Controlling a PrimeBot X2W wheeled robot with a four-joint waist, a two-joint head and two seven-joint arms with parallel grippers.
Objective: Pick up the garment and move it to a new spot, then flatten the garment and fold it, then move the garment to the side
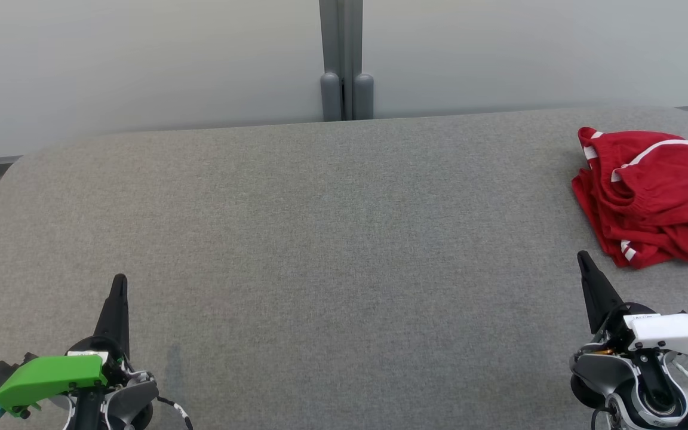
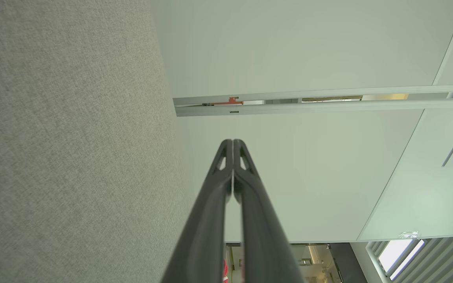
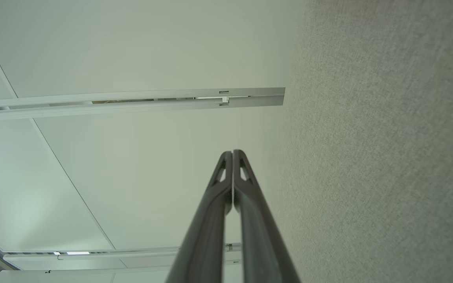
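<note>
**A:** Entry. The garment [image 1: 648, 197] is red with white stripes. It lies in a rumpled, loosely doubled heap at the far right corner of the bench [image 1: 320, 239], and nothing touches it.

**B:** And the fingers?

**A:** The right fingers [image 1: 595, 292] are clenched on nothing over the bench's near right part. They stand near the heap but apart from it. The left fingers [image 1: 114, 310] are clenched and empty too, over the bench's near left part, well apart from the garment.

**B:** Which step is in hand?

**A:** My judgement is that it can't be settled. A heap at the bench's right side fits a garment that is yet to be lifted. It fits equally one that has been roughly folded and set aside. The layers overlap, but the edges aren't squared. I enter no move that only one of the two readings would need. If the cloth is to be handled at all, the fingers must part first.

**B:** What do the views add to each other?

**A:** The head view gives the lie of the garment and its spacing from both arms. Each wrist view adds the closure seen lengthwise: the tips are pressed together with no cloth between them. The bench's fabric runs along one side, and pale wall panels lie beyond it.
</note>
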